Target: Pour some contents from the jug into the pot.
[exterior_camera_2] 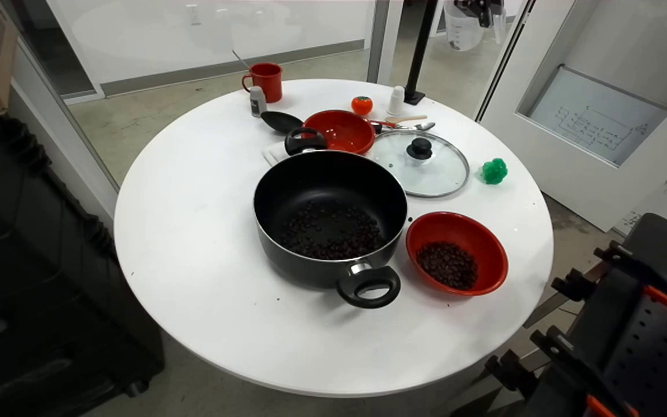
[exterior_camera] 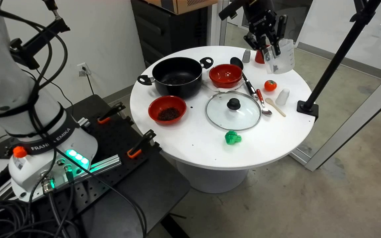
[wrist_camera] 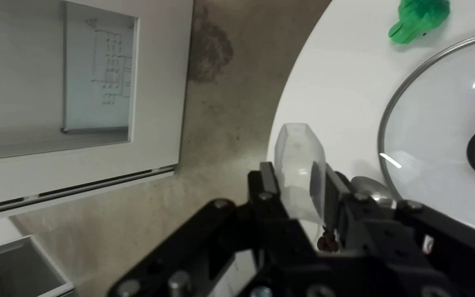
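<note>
The whitish translucent jug is held in the air over the table's far edge, roughly upright. A few dark beans show low inside it. It also shows at the top of an exterior view. My gripper is shut on the jug; in the wrist view the jug's handle sits between the fingers. The gripper also shows in an exterior view. The black pot stands on the table with dark beans spread over its bottom; it also shows in an exterior view. The jug is well away from the pot.
On the white table stand a red bowl of beans, a second red bowl, a glass lid, a ladle, a tomato, a green toy vegetable and a red cup. A black post rises at the table's edge.
</note>
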